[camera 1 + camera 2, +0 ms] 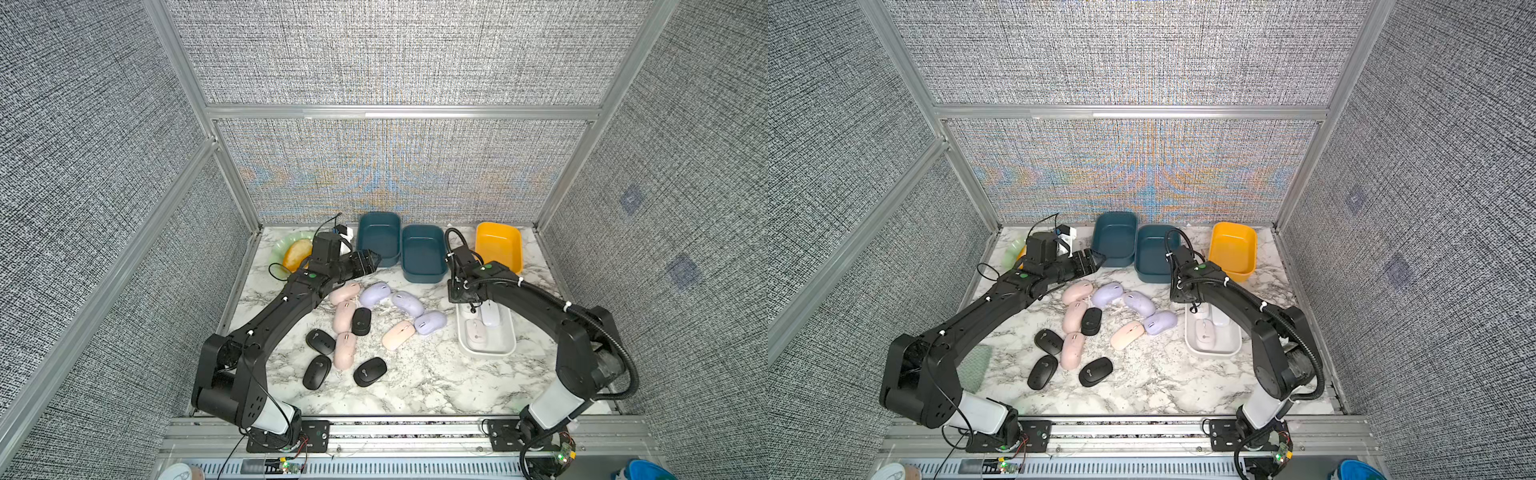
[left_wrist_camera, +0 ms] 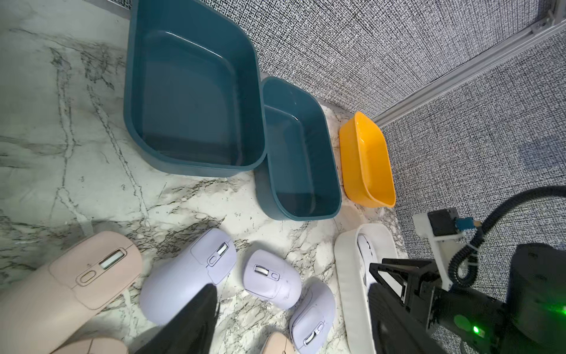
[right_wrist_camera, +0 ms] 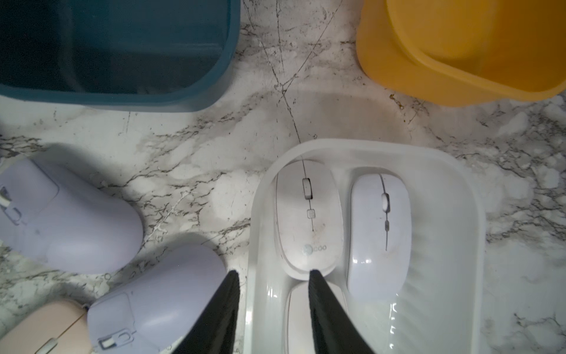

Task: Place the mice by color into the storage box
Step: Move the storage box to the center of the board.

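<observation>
Writing: only one white mouse (image 3: 307,214) shows a grey logo near its tail; the last letters look like "coo", the first one is blurred.
Black mice (image 1: 370,371): four, each with a small pale round mark that is too small to read.
White mice: three, all inside the white storage box (image 3: 367,144), two side by side.
Lilac mice (image 1: 407,303): three on the marble tabletop (image 1: 415,388), beside four pink mice (image 1: 345,350).
Teal storage boxes (image 1: 423,274): two, touching, no writing seen.
Yellow storage box (image 1: 515,266): plain.
Right pincer (image 3: 272,272): jaws half-wide, holding nothing, above the white box wall.
Left pincer (image 1: 376,259): wide, holding nothing, near a teal box.
</observation>
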Action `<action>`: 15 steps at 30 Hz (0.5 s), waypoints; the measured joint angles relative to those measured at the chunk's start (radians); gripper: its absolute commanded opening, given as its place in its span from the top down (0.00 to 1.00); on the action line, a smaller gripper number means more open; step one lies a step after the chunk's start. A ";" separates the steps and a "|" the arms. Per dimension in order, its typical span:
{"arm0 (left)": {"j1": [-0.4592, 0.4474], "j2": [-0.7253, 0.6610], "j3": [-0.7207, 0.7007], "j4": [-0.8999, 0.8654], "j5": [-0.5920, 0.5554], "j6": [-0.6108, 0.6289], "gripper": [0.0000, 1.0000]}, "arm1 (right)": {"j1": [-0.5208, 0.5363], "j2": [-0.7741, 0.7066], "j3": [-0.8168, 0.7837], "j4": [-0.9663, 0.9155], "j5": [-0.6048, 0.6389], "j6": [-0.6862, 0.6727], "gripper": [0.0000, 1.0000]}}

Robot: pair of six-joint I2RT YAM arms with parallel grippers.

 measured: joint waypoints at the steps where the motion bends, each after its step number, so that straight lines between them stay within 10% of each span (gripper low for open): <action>1: 0.000 0.006 0.000 0.000 0.000 0.001 0.21 | 0.001 0.013 0.010 0.003 -0.006 -0.007 0.61; 15: -0.001 0.055 0.006 0.000 0.037 -0.002 0.21 | 0.001 0.086 0.011 0.029 -0.034 -0.034 0.68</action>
